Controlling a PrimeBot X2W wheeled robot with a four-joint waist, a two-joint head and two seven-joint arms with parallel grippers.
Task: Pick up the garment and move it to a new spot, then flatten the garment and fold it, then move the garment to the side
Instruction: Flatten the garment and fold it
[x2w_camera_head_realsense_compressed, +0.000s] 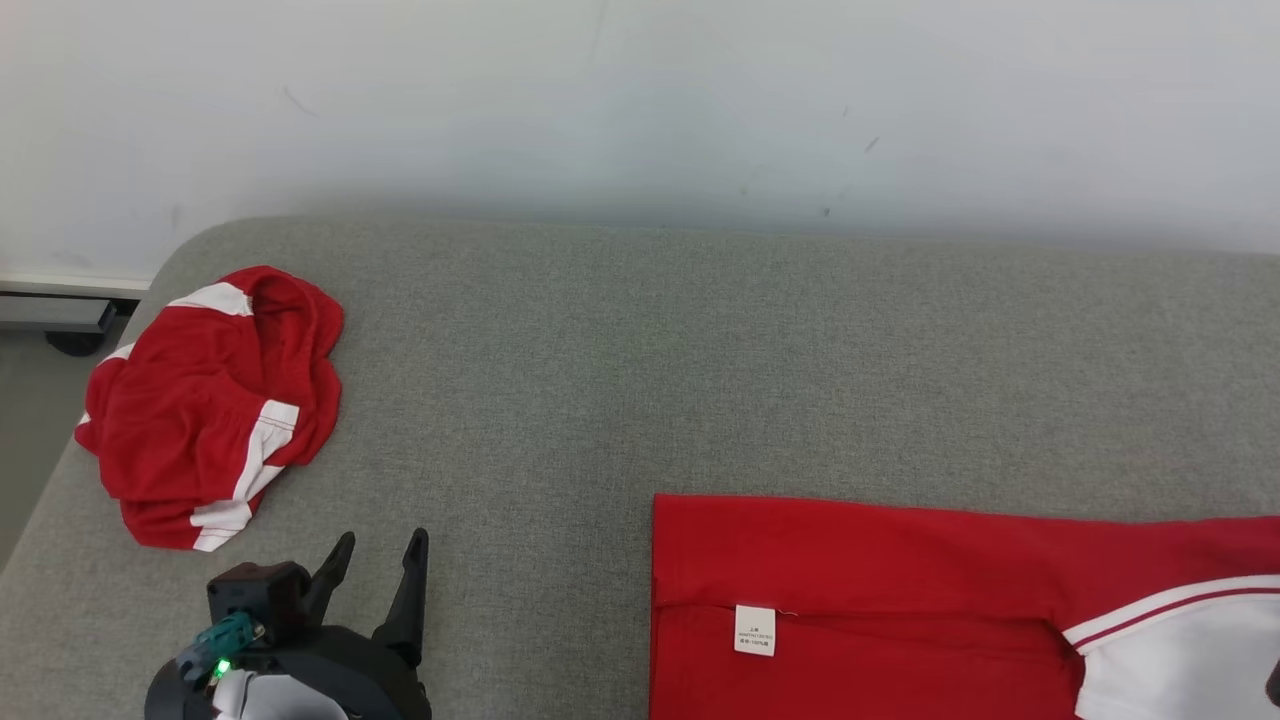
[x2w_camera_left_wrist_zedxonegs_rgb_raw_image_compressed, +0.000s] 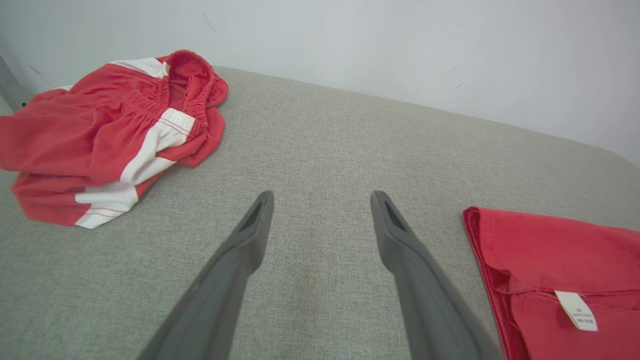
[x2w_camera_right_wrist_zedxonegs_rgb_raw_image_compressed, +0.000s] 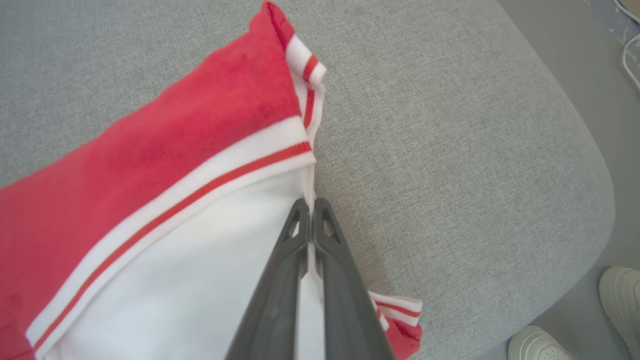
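A crumpled pair of red shorts (x2w_camera_head_realsense_compressed: 210, 410) with white side panels lies in a heap by the far left corner of the grey fabric-covered surface (x2w_camera_head_realsense_compressed: 600, 350), touching its left edge. Just beside them, toward the near edge, the left claw (x2w_camera_head_realsense_compressed: 385, 545) rests low over bare cloth, its forearm cut off by the bottom of the head view, its two dark fingers (x2w_camera_left_wrist_zedxonegs_rgb_raw_image_compressed: 250, 240) pointing toward the pale wall (x2w_camera_head_realsense_compressed: 640, 100) and spread wide apart with nothing between them.

The garment (x2w_camera_head_realsense_compressed: 900, 560) lies on the near right part of the surface, well apart from the shorts. It is red and lies flat with a straight left edge and a folded seam bearing a small white label (x2w_camera_head_realsense_compressed: 754, 630), whose print is too small to read. Toward the right it turns white behind a white band with a thin red stripe. The head view cuts it off at the bottom and right, so its full outline cannot be told.

The right claw (x2w_camera_right_wrist_zedxonegs_rgb_raw_image_compressed: 311, 205) comes in low over the white part, fingers pressed together and clamped on the garment's white edge, just below the striped band. Its arm is out of sight. Past the surface's rounded right corner, two pale shoes (x2w_camera_right_wrist_zedxonegs_rgb_raw_image_compressed: 537, 345) of a person stand on the floor, partly cut off
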